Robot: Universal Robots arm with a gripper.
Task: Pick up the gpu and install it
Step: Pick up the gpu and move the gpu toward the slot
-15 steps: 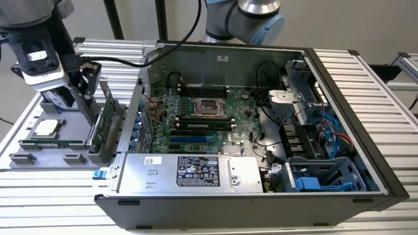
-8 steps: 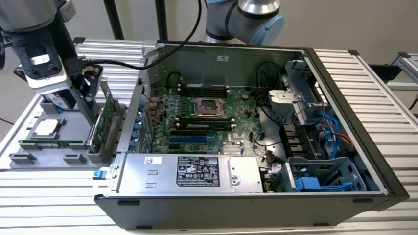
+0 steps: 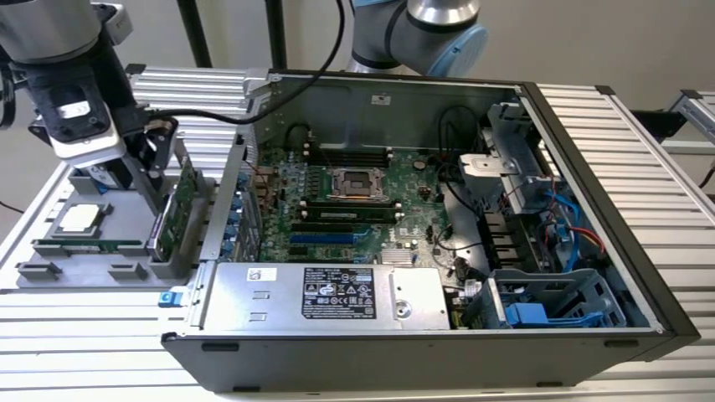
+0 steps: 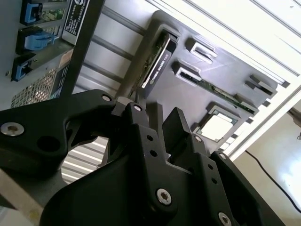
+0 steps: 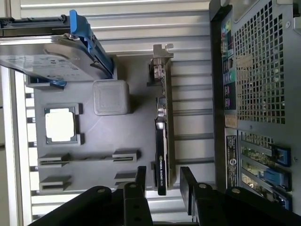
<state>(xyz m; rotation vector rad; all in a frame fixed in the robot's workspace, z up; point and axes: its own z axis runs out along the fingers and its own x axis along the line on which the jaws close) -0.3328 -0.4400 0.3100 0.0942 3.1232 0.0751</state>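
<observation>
My gripper (image 5: pixel 163 178) sits nearest the lens in the first wrist view. Its jaws are wide, with one of the fingers (image 5: pixel 140 181) on each side of the gpu (image 5: pixel 161 150) and a gap showing on both sides; I see no contact. The gpu stands on edge in a slot of the grey parts tray (image 5: pixel 136 127), along the tray side nearest the computer case (image 5: pixel 220 117). Only a strip of ribbed table (image 5: pixel 190 103) separates card and case, so room is narrow there. The tray side is freer, with a square grey block (image 5: pixel 111 97) nearby. The card's silver bracket (image 5: pixel 162 51) is at its far end. Beyond lie a processor (image 5: pixel 60 125) and a blue-framed hard drive (image 5: pixel 51 52). In the exterior view the motherboard (image 3: pixel 357 197) lies exposed in the open case.
</observation>
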